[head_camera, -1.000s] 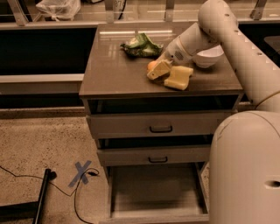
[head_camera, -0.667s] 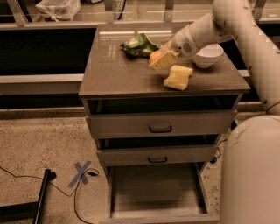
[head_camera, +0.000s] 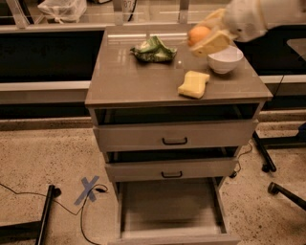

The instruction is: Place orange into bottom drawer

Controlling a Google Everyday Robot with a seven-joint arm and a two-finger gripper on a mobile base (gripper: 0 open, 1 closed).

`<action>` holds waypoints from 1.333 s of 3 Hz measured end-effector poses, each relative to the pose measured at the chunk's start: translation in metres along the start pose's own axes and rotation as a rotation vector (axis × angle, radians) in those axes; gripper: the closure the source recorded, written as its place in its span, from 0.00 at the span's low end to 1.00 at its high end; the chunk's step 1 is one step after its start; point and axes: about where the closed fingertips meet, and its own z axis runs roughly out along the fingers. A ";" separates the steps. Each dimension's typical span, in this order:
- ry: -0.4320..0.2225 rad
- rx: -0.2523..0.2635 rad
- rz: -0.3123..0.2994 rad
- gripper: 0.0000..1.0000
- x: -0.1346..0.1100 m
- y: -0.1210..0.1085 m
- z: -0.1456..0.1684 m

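You are looking down on a grey-brown tabletop (head_camera: 138, 81) that caps a cabinet of three drawers. The cabinet stands on a speckled floor (head_camera: 43, 158), with a long dark counter (head_camera: 43, 62) running behind it.

At the far left, one black stand leg (head_camera: 45, 215) lies on the floor with a thin cable (head_camera: 28, 195) trailing past it. Just right of that is one blue tape cross (head_camera: 87, 190). One clear plastic bag (head_camera: 62, 8) sits beyond the back left corner of the tabletop.

On the tabletop you have three loose things:
- One crumpled green bag (head_camera: 153, 49) lies near the back edge, about midway along it.
- One yellow sponge (head_camera: 193, 84) lies flat to the right of centre, nearer the front edge.
- One white bowl (head_camera: 224, 59) stands by the right edge, toward the back right corner.

The gripper (head_camera: 206, 36) hangs over the back right part of the tabletop, just left of and above the bowl. Its jaws are closed round the one orange (head_camera: 198, 34), which is lifted clear of the surface. The white arm (head_camera: 248, 19) leads off to the upper right.

Below, the two upper drawers (head_camera: 174, 135) each carry one dark handle and sit slightly out. The bottom drawer (head_camera: 169, 206) is pulled far out, with its flat grey floor showing. Two chair wheels (head_camera: 272, 188) stand on the floor at the right.
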 end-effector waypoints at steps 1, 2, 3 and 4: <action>0.120 0.017 -0.059 1.00 0.049 0.066 -0.056; 0.129 -0.011 -0.026 1.00 0.064 0.077 -0.048; 0.098 -0.009 -0.014 1.00 0.073 0.079 -0.039; 0.080 -0.002 0.042 1.00 0.137 0.105 -0.019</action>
